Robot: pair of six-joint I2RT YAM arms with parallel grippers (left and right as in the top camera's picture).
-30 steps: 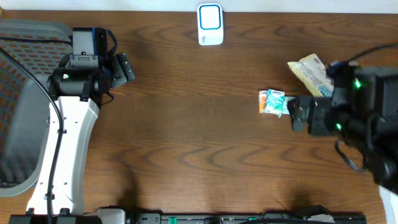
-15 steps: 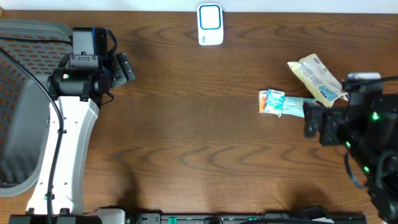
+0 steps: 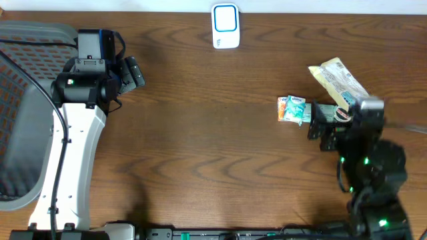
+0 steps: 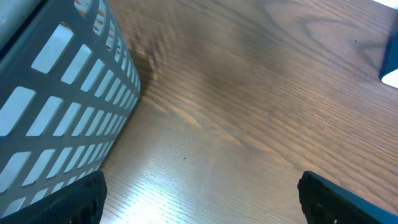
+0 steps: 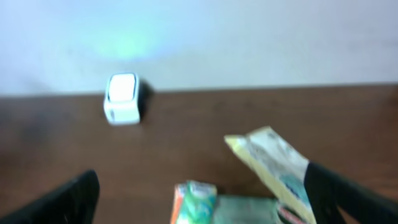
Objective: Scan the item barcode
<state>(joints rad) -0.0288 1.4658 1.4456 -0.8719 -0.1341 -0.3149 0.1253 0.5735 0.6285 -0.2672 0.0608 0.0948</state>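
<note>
The white and blue barcode scanner stands at the table's far edge, small and blurred in the right wrist view. A small orange and teal packet lies right of centre, with a yellow-white packet behind it. My right gripper is open just right of the small packet. Its wrist view shows the small packet and the yellow-white packet ahead of the open right gripper, nothing held. My left gripper is open at the far left, over bare wood in its own view.
A grey slotted basket fills the left edge, and its wall is close beside the left fingers. A flat green pack lies against the small packet. A blue corner shows at the left wrist view's right edge.
The right arm's body swung from the table's right edge toward the front, and its gripper pulled back slightly, then returned beside the small packet. The left arm has not moved.
</note>
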